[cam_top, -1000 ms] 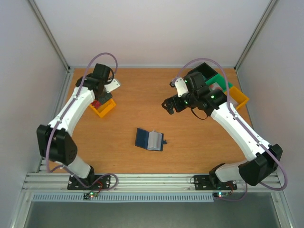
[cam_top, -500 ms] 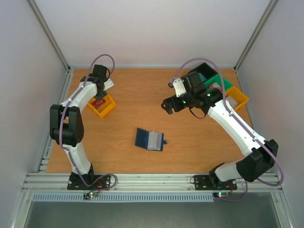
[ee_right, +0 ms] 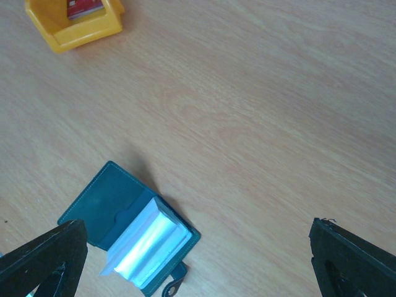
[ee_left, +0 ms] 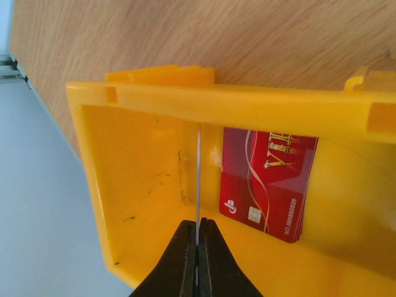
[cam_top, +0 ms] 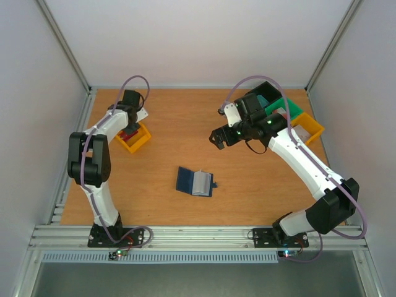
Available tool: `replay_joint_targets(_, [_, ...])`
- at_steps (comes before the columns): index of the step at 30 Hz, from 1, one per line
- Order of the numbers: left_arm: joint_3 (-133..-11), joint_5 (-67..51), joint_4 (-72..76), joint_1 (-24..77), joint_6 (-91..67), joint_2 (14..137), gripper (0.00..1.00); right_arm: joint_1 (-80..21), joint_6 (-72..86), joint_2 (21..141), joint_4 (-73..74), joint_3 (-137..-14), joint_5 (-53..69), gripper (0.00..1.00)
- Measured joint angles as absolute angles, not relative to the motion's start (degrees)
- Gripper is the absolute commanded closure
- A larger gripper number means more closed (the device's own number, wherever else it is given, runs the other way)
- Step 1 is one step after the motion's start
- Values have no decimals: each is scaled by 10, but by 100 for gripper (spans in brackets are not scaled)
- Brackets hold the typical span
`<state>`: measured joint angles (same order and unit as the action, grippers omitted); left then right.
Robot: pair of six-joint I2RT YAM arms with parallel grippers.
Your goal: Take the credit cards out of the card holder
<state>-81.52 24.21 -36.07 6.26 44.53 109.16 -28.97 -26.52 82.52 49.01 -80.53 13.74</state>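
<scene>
Left arm [cam_top: 93, 154] has folded inward, left gripper [ee_left: 197, 223] pinching 1 credit card [ee_left: 198, 167] edge-on inside the yellow bin [ee_left: 130, 173], due for release; right gripper [ee_right: 198, 226] hangs wide open, empty, above the card holder [ee_right: 133, 238] on the counter [cam_top: 185, 124].

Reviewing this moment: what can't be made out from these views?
- Left wrist: the card in the left claw shows edge-on, so its face is unseen.
- Left wrist: the rim of the yellow bin hides part of the red cards; count unclear.
- Right wrist, top external: whether cards remain in the card holder; pockets pressed together, too small.
</scene>
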Motion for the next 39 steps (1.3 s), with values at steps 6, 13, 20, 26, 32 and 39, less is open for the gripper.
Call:
replay_joint_targets(6, [-815,240,-361,68,431,1114,100,-288,-269,825,489,-805,157,1])
replay_joint_targets(13, [-814,238,-361,72,426,1122,92,-285,-273,821,484,-805,186,2])
replay_joint_targets(20, [-812,221,-365,72,415,1122,48,-283,-277,810,479,-805,206,1])
replay_joint_targets(26, [-812,214,-371,72,411,1118,35,-283,-283,797,480,-805,218,2])
replay_joint_targets(32, [-821,169,-404,72,410,1068,19,-278,-278,794,480,-805,224,2])
replay_joint_targets(39, [-904,18,-505,72,377,964,19,-236,-208,790,475,-785,228,18])
